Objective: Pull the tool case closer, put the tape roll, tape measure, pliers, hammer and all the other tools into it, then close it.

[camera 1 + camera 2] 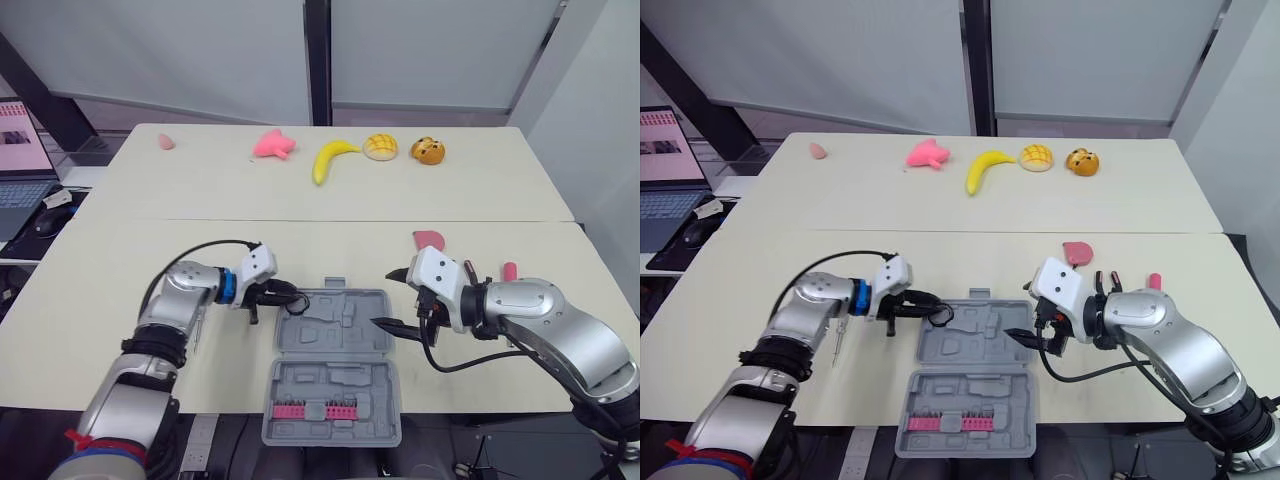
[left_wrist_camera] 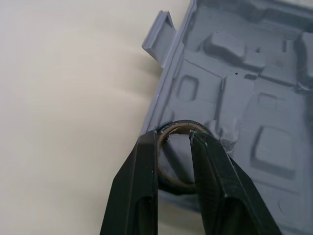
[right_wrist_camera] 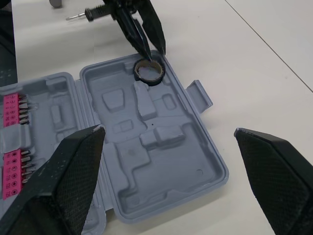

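Note:
The grey tool case (image 1: 345, 340) lies open at the near table edge, its lid with pink bits (image 1: 315, 410) toward me. A black tape roll (image 3: 149, 71) is held at the tray's far left corner. My left gripper (image 2: 173, 139) is at that corner. Its fingers are a little apart, one outside the roll's rim and one in its hole, so it holds the roll. My right gripper (image 1: 390, 298) hangs wide open over the case's right edge with nothing between its fingers. A screwdriver (image 1: 840, 340) lies on the table left of the case.
A flat pink object (image 1: 430, 240) and a pink-handled tool (image 1: 510, 270) lie on the table behind my right arm. On the far table sit a pink toy (image 1: 272, 144), a banana (image 1: 330, 158), two buns (image 1: 380, 147) and a small pink piece (image 1: 166, 141). A laptop (image 1: 22, 150) stands off to the left.

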`<state>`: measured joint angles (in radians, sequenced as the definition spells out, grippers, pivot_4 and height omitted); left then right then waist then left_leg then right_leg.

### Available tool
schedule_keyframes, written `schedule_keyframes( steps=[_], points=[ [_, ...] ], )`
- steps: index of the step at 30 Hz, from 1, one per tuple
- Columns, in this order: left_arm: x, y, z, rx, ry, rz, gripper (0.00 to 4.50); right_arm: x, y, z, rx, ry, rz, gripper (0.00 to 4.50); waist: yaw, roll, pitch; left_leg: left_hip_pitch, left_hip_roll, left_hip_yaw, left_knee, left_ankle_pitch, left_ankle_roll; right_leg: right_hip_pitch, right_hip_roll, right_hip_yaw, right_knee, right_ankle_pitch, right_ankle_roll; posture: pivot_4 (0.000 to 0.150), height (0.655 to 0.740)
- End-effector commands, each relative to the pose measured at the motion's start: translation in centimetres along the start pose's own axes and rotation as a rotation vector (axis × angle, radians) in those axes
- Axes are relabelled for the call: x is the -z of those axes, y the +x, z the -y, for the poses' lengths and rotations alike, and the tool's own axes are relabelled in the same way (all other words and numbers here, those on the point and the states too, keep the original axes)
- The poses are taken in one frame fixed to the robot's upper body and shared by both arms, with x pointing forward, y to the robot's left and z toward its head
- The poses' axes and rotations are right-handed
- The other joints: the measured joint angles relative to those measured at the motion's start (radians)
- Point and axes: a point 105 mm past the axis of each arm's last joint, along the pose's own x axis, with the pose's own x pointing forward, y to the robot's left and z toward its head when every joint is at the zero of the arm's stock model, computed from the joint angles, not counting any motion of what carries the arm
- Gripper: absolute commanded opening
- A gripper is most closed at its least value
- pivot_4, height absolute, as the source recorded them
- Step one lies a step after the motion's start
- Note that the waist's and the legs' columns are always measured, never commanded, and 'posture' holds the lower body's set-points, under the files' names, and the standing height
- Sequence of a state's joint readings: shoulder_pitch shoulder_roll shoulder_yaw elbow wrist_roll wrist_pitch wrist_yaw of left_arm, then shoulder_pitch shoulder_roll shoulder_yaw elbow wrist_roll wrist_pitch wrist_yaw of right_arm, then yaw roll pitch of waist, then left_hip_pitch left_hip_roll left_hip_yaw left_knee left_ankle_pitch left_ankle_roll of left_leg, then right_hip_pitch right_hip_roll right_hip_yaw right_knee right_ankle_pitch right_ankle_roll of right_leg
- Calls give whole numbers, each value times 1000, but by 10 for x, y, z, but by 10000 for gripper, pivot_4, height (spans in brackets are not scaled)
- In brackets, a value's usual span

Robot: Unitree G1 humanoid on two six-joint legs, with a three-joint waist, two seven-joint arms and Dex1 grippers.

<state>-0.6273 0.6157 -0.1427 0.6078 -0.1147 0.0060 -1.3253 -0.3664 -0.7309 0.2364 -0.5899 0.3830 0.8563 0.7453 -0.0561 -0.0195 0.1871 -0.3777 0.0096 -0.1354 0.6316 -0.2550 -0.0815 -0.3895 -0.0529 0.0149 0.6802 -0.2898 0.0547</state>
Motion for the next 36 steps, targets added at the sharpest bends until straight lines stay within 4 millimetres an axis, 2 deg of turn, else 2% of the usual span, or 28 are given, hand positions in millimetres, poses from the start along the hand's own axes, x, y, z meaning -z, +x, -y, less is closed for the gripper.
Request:
schedule_keyframes(
  steps=[1,4,6,11,14,17,21,23,24,27,28,32,36],
  points=[
    [-31,-40,-5,-59,57,79,10214,-13,-12,9,74,-57,65,45000,-1,0,0,0,0,0,0,0,0,0,0,0,0,0,0,1500,7369],
    [-27,-70,-9,-154,39,65,10214,-5,-25,25,187,-64,61,45000,-1,0,0,0,0,0,-1,0,0,0,0,0,-1,0,0,1500,7369],
    [-15,-95,-12,-250,2,49,10214,7,-39,36,266,-62,38,45000,1,1,0,0,0,1,-1,0,0,0,0,0,-1,0,0,1500,7369],
    [21,-150,-4,-467,-90,-16,10214,49,-90,60,470,-11,-63,45000,4,0,0,0,0,1,-1,0,0,0,0,1,-1,0,0,1500,7369],
    [44,-179,11,-542,-175,-57,16420,75,-120,65,537,36,-133,45000,7,0,0,1,0,1,-2,0,0,0,0,1,-1,0,0,1500,7369],
    [67,-202,30,-591,-273,-95,25237,97,-145,64,578,93,-182,45000,7,0,0,3,1,3,-2,0,0,1,0,2,-1,0,0,1500,7369],
    [103,-230,64,-640,-428,-183,38379,126,-169,50,567,185,-255,45000,7,0,0,4,1,4,-2,0,0,2,0,2,-1,-1,0,1500,7369],
    [112,-238,74,-662,-450,-211,44095,133,-173,43,543,202,-279,45000,6,0,0,5,1,4,-2,0,0,3,0,3,-1,-3,4,1500,7369],
    [115,-240,76,-670,-460,-218,44655,135,-174,41,534,207,-287,45000,8,0,0,7,1,5,-3,0,0,4,0,3,-1,-4,4,1500,7369],
    [127,-248,87,-710,-507,-240,44655,142,-175,35,509,221,-312,45000,12,0,0,11,2,5,-2,0,0,8,0,3,-1,-4,3,1500,7369],
    [129,-250,89,-718,-513,-242,44655,143,-175,35,506,223,-315,45000,12,0,0,13,2,5,-2,0,0,10,-1,3,-1,-7,-2,1500,7369],
    [129,-252,89,-750,-526,-224,44655,144,-174,35,490,222,-320,45000,16,0,0,14,3,6,-3,0,0,10,-1,3,-1,-8,-4,1500,7369],
    [128,-251,89,-744,-518,-221,44655,146,-173,35,475,209,-334,45000,19,0,0,13,3,6,-4,-1,0,10,-1,3,-1,-5,2,1500,7369]
  ],
)
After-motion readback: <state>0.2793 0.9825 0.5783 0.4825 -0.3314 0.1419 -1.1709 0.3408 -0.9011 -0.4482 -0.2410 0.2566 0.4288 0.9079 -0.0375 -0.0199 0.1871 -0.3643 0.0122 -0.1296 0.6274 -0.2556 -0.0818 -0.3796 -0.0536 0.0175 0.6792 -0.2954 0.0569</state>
